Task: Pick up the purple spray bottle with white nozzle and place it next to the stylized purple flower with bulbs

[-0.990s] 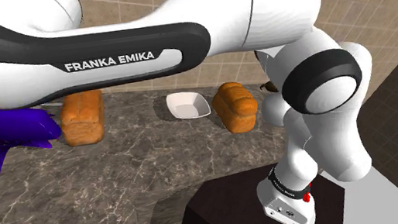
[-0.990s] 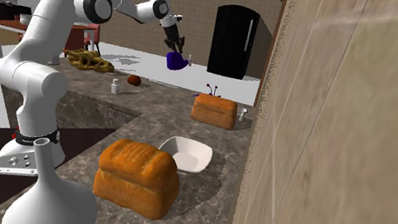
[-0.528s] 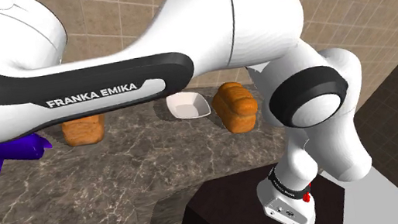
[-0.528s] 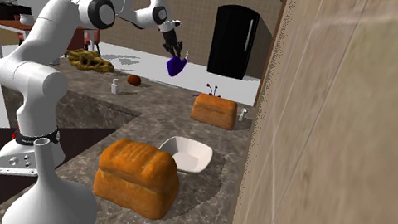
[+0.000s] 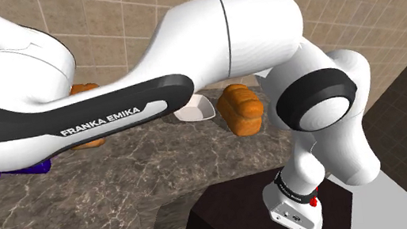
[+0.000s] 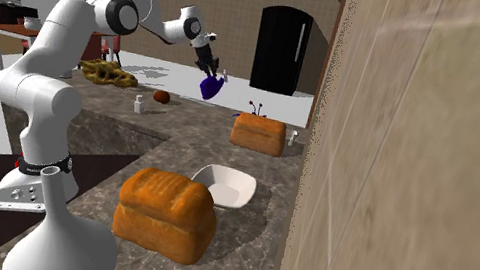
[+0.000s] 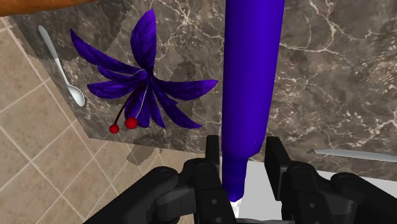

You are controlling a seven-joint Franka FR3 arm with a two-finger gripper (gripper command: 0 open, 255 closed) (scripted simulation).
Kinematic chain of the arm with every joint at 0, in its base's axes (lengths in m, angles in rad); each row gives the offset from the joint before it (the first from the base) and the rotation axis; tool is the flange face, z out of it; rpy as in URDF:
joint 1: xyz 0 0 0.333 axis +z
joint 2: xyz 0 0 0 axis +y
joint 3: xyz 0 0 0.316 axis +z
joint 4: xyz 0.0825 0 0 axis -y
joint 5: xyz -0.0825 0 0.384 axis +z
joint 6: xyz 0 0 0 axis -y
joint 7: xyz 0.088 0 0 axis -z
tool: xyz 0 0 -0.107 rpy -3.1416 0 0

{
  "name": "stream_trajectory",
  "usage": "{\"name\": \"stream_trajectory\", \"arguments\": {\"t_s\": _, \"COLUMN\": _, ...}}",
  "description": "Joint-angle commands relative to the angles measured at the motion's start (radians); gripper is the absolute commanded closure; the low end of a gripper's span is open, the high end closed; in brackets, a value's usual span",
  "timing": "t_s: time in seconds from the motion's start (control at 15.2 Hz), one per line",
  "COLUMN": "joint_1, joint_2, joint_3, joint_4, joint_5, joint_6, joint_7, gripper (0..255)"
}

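My gripper [image 7: 245,156] is closed on the purple spray bottle [image 7: 251,76]. The two fingers clasp it at the narrow neck end, so the long body points away from my hand toward the marble countertop [image 7: 337,76]. The bottle is in the air, not resting on anything. In the second exterior view it hangs [image 6: 211,85] under my gripper [image 6: 205,60], above the purple flower [image 6: 254,111] and off to that view's left.

From the wrist, the flower [image 7: 143,89] lies flat on the counter just beside the line of the bottle. Its red bulbs [image 7: 132,123] trail toward the counter's corner. A spoon [image 7: 60,63] lies on the far side of the flower from the bottle, and a loaf of bread [image 6: 258,134] sits close behind the flower.

The step in hand, as I judge it, is the carry-and-lower. To do it well I should aim for the bare marble on the flower's bottle side, close to the petal tips but not on them. That also stays clear of the spoon and the loaf. A tall, slim bottle tips easily, so I want it square to the counter and lowered slowly. The base should be seated flat before I let the fingers part, and then I should draw straight back off the neck.
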Motion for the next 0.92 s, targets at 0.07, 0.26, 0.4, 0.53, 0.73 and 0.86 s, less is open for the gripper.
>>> {"name": "stream_trajectory", "arguments": {"t_s": 0.07, "joint_1": 0.0, "joint_2": 0.007, "joint_3": -0.001, "joint_4": -0.028, "joint_5": -0.003, "joint_6": 0.035, "joint_7": 0.008, "gripper": 255}}
{"name": "stream_trajectory", "arguments": {"t_s": 0.26, "joint_1": 0.001, "joint_2": 0.015, "joint_3": -0.002, "joint_4": -0.055, "joint_5": -0.007, "joint_6": 0.069, "joint_7": 0.017, "gripper": 255}}
{"name": "stream_trajectory", "arguments": {"t_s": 0.4, "joint_1": 0.002, "joint_2": 0.021, "joint_3": -0.003, "joint_4": -0.072, "joint_5": -0.009, "joint_6": 0.091, "joint_7": 0.024, "gripper": 255}}
{"name": "stream_trajectory", "arguments": {"t_s": 0.53, "joint_1": 0.003, "joint_2": 0.029, "joint_3": -0.004, "joint_4": -0.087, "joint_5": -0.011, "joint_6": 0.113, "joint_7": 0.03, "gripper": 255}}
{"name": "stream_trajectory", "arguments": {"t_s": 0.73, "joint_1": 0.004, "joint_2": 0.041, "joint_3": -0.005, "joint_4": -0.107, "joint_5": -0.014, "joint_6": 0.145, "joint_7": 0.039, "gripper": 255}}
{"name": "stream_trajectory", "arguments": {"t_s": 0.86, "joint_1": 0.004, "joint_2": 0.05, "joint_3": -0.006, "joint_4": -0.119, "joint_5": -0.016, "joint_6": 0.165, "joint_7": 0.045, "gripper": 255}}
